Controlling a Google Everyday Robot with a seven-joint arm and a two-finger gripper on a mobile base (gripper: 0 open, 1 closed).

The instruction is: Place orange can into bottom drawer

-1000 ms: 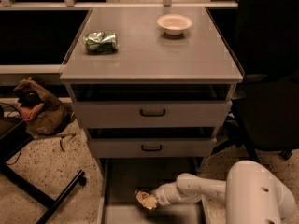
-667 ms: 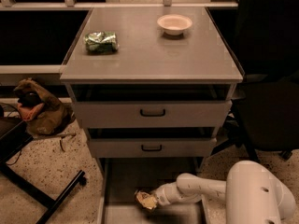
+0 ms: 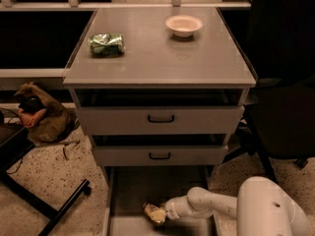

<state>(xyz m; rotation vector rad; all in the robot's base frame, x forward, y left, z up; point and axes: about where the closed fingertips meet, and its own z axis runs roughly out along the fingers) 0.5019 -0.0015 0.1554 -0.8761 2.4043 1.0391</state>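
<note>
The robot's white arm (image 3: pixel 209 204) reached low in front of the grey cabinet, its hand (image 3: pixel 162 214) inside the pulled-out bottom drawer (image 3: pixel 162 185), just above the drawer's flat floor. The orange can (image 3: pixel 153 213) sat tilted right at the tip of the hand, touching it, within the drawer and toward its front. How far the hand was open, and whether it actually had hold of the can, could not be told from where I stood.

Directly above the hand were the two shallower drawers with black handles, the lower one (image 3: pixel 159 156) and the upper one (image 3: pixel 160 119), each pulled out a little. Higher still, on the cabinet's top surface (image 3: pixel 162 63), a crumpled green can (image 3: pixel 106 44) lay up and to the left of the hand, and a pale bowl (image 3: pixel 183 25) stood farther back, nearly straight above it and well apart from the green can.

Far off to the hand's left a brown bag (image 3: pixel 42 114) slumped on the speckled floor. Up and to its right stood a dark office chair (image 3: pixel 283 107).
</note>
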